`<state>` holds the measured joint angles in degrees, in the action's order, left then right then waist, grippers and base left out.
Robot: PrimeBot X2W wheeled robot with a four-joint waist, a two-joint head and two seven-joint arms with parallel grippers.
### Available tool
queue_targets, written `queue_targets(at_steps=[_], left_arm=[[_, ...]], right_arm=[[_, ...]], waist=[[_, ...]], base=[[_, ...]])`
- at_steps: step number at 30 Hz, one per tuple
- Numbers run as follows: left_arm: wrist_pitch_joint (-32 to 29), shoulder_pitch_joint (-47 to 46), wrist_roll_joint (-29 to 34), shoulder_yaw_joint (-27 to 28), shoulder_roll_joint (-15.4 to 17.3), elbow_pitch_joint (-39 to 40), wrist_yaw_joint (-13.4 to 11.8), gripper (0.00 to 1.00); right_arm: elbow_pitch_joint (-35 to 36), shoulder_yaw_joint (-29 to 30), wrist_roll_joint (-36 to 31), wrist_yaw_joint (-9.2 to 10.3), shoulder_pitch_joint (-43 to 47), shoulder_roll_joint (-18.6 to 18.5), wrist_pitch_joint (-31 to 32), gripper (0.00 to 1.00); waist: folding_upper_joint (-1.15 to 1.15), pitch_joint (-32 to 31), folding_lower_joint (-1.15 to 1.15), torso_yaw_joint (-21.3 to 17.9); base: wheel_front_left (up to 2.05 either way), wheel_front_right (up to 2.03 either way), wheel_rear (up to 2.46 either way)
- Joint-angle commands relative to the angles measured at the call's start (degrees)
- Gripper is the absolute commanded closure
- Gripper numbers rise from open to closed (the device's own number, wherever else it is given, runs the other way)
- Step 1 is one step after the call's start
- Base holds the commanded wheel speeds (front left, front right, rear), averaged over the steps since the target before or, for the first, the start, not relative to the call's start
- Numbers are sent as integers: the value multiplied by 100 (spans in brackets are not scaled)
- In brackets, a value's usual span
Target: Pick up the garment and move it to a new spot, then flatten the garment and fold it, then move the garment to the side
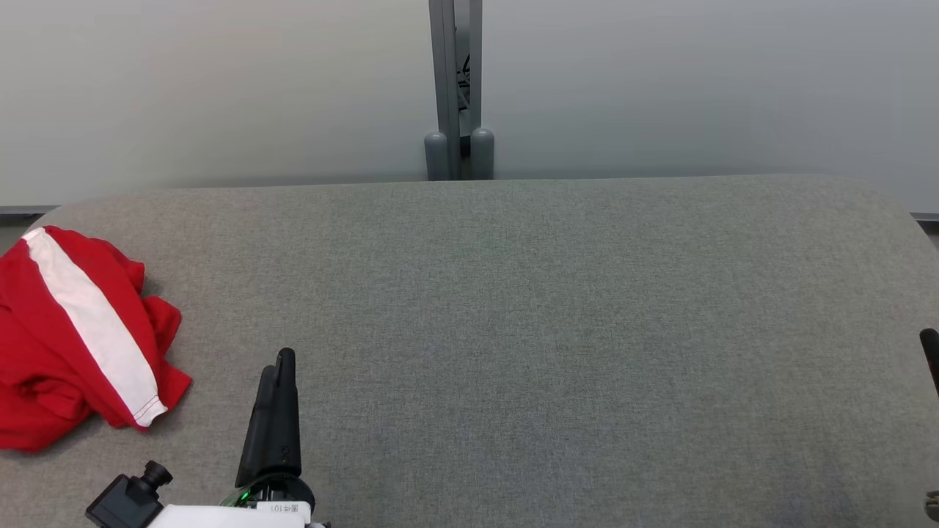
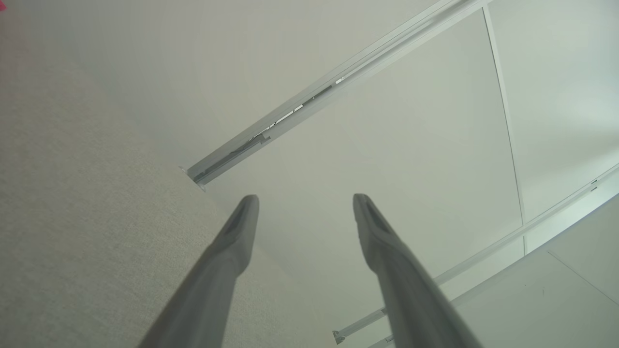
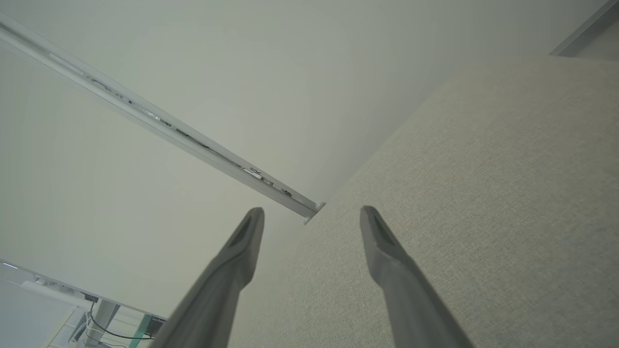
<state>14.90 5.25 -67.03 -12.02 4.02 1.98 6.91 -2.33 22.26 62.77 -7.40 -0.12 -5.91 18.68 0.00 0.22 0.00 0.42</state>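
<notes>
My left end effector [image 2: 304,199] and right end effector [image 3: 312,211] both stand with fingers apart, gripping nothing, over the grey worktop [image 1: 550,330]. The red, white-striped garment [image 1: 44,352] lies crumpled near my left end effector, on its left, clear of it.

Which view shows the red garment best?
Head view: the garment lies crumpled at the left edge of the grey surface, white stripe showing, partly cropped. Left wrist view catches a pinkish sliver in its top-left corner, possibly it. Right wrist view faces the surface and wall.
</notes>
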Motion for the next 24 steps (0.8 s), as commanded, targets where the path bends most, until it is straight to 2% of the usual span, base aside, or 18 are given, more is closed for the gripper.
queue_targets(at_steps=[1, 5, 12, 24], left_arm=[[10, -175, 171, 43, -5, 25, -20, 0], [10, -370, 853, 129, -21, -38, -193, 0], [11, -617, 1735, 140, 57, -131, -369, 0], [5, -898, 3096, -38, 331, -369, -736, 0]], right_arm=[[123, -76, -199, -9, -156, -132, -92, 0], [222, -348, -1005, -10, -269, -238, -363, 0], [330, -716, -2011, -10, -394, -332, -718, 0], [313, -1123, -2915, -11, -500, -327, -1226, 0]], waist=[[0, 0, 0, 2], [0, 1, 0, 13], [0, 2, 0, 19], [0, -6, 0, 18]], base=[[0, 0, 0], [0, 0, 0], [0, 0, 0], [0, 0, 0]])
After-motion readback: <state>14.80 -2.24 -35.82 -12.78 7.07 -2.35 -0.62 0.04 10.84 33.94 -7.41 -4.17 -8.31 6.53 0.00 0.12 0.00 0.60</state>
